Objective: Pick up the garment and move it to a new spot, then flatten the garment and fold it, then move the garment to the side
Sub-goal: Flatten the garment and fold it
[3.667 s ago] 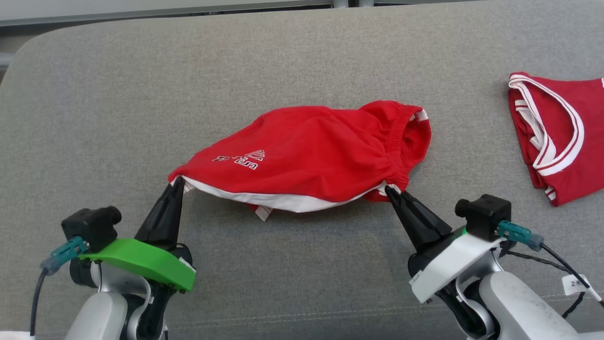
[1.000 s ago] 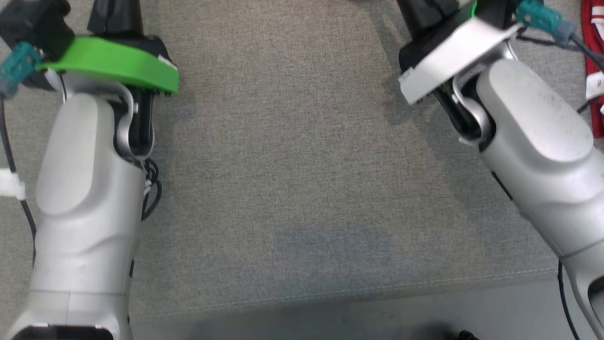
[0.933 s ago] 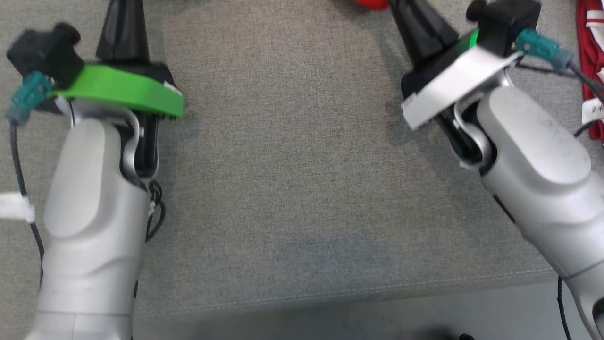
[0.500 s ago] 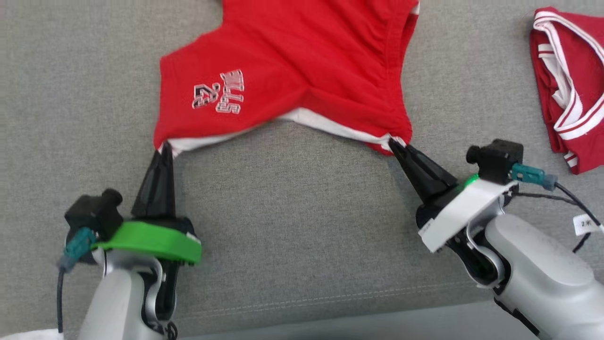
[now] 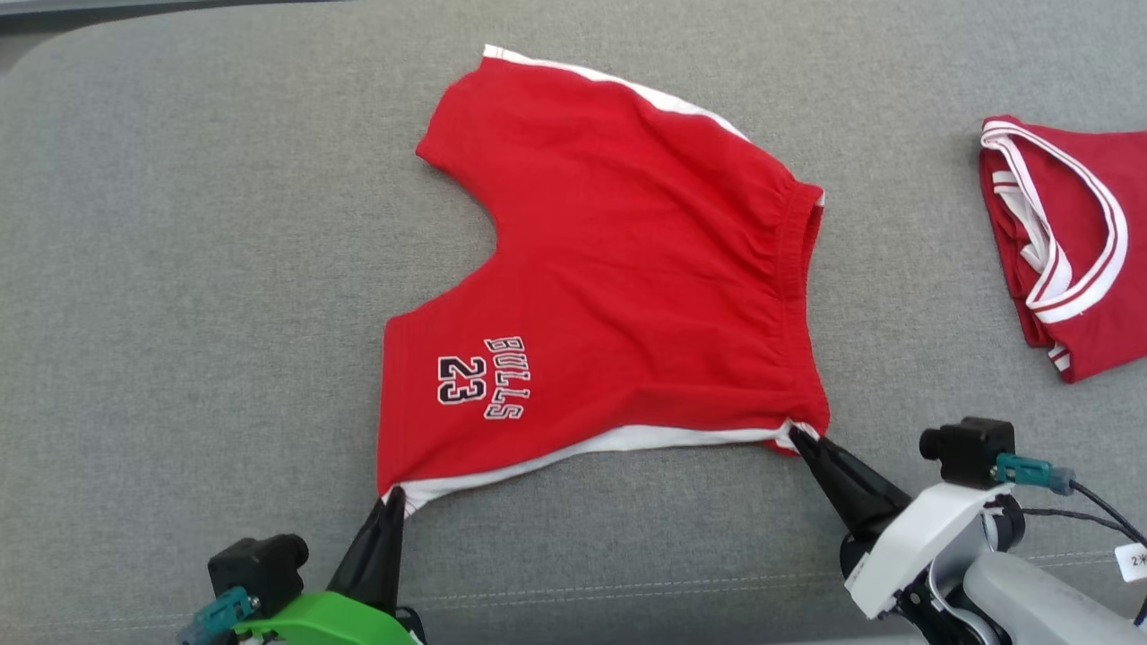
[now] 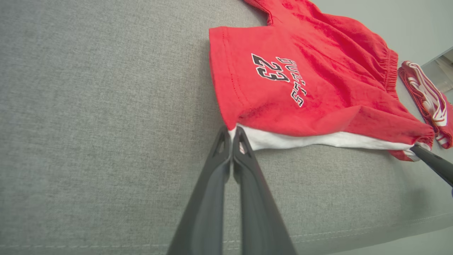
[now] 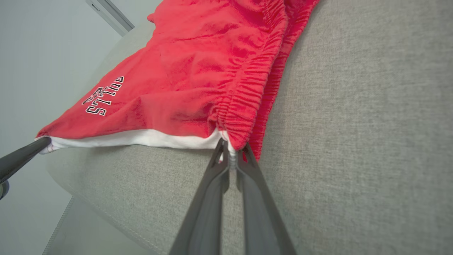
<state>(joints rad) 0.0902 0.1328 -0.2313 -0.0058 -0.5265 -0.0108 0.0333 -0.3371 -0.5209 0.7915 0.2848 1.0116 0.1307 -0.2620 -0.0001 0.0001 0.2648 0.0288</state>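
Note:
The garment (image 5: 618, 287) is a pair of red shorts with a white side stripe and "BULLS 23" printed on one leg. It lies spread out flat on the grey cushion (image 5: 179, 269). My left gripper (image 5: 392, 498) is shut on the hem corner of the near leg, seen close up in the left wrist view (image 6: 233, 131). My right gripper (image 5: 794, 434) is shut on the near end of the elastic waistband, with the cloth pinched between its tips (image 7: 230, 144). The shorts' near edge (image 6: 318, 140) is stretched between the two grippers.
A second red garment with white trim (image 5: 1066, 251) lies folded at the right of the cushion. The cushion's front seam (image 5: 627, 587) runs close behind both grippers. Bare grey fabric stretches to the left of the shorts.
The shorts, bunched up and hanging between the grippers seconds ago, now lie spread flat. The camera has swung back up from looking at the forearms. Both grippers have drawn the near edge toward the cushion's front.

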